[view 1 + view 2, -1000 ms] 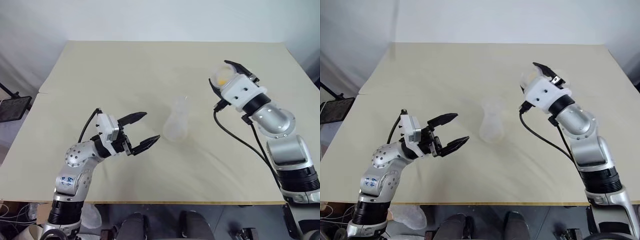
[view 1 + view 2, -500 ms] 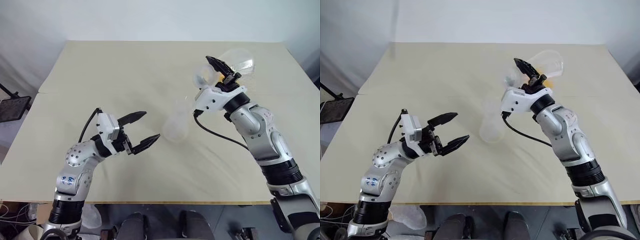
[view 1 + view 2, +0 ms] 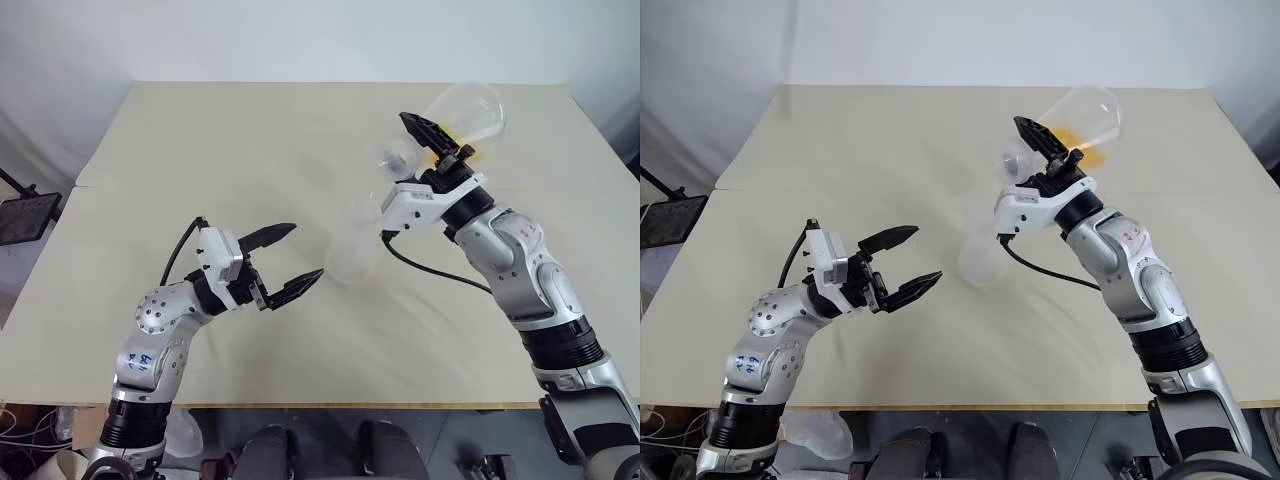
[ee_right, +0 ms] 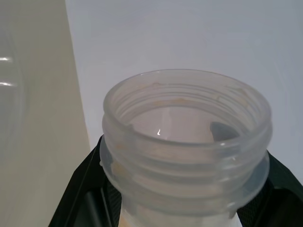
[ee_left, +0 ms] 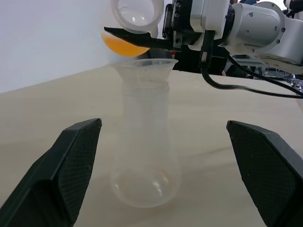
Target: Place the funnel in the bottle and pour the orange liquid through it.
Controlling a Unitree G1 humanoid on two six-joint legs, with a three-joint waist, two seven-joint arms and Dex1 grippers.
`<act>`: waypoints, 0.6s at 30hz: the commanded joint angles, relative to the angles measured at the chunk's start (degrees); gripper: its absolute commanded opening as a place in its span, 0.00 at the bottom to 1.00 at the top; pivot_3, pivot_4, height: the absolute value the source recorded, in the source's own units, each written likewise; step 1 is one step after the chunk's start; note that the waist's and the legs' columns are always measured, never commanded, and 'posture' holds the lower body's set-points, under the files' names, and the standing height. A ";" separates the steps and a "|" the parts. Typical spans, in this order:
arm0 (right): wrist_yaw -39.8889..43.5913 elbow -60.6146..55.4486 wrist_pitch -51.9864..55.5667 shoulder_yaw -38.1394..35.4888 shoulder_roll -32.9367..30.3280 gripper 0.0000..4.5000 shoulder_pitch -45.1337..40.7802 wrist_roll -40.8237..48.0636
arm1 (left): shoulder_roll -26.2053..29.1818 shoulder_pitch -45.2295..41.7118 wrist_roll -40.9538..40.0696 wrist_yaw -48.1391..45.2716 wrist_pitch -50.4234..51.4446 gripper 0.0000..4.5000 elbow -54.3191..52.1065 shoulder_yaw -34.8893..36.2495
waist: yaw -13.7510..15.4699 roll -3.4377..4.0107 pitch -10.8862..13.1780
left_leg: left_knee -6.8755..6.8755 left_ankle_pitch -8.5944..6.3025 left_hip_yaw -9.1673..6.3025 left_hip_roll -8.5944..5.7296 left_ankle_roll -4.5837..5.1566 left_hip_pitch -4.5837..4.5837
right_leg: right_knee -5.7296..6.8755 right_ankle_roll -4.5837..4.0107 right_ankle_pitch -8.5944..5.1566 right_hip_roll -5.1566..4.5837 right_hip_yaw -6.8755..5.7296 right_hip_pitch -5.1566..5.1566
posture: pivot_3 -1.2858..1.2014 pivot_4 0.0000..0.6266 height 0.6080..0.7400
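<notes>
A: What is the right gripper (image 3: 432, 143) doing?

B: Its fingers are clamped on the neck of a clear flask (image 3: 455, 115), tipped so the orange liquid (image 3: 1078, 140) pools in its raised belly. The pour is in hand; nothing runs out yet.

A: And the target?

B: The bottle (image 3: 353, 250) stands mid-table with the funnel (image 5: 144, 70) seated in its neck, just below and beside the flask's mouth. Next I'd bring that mouth over the funnel and tilt further.

A: The left gripper (image 3: 282, 262)?

B: Spread wide, near the bottle, not touching it.
</notes>
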 commanded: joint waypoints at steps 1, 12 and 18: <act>-1.73 -1.22 -1.52 -0.30 -0.10 0.55 -0.96 -1.68 | -0.12 0.18 -0.11 0.51 -1.01 1.00 -1.55 0.23 | -0.02 0.00 0.00 | 0.00 0.00 0.00 0.00 0.00 0.00 | 0.00 0.00 0.00 0.00 0.00 0.00 | 0.52 0.24 1.00; -5.67 -0.09 -4.51 -0.45 -0.36 0.55 0.06 -6.89 | -0.11 0.25 -0.22 1.06 -0.74 1.00 -1.94 -0.13 | -0.09 0.00 0.00 | 0.00 0.00 -0.01 0.02 0.00 0.00 | 0.00 0.00 0.00 0.00 0.00 0.00 | 0.52 0.24 1.00; -6.84 0.49 -5.15 -0.82 -0.44 0.55 0.53 -8.09 | 0.17 0.66 0.01 0.83 -0.77 1.00 -1.93 -0.41 | -0.21 0.00 0.00 | 0.00 0.00 -0.01 0.02 0.00 0.00 | 0.00 0.00 0.00 0.00 0.00 0.00 | 0.52 0.24 1.00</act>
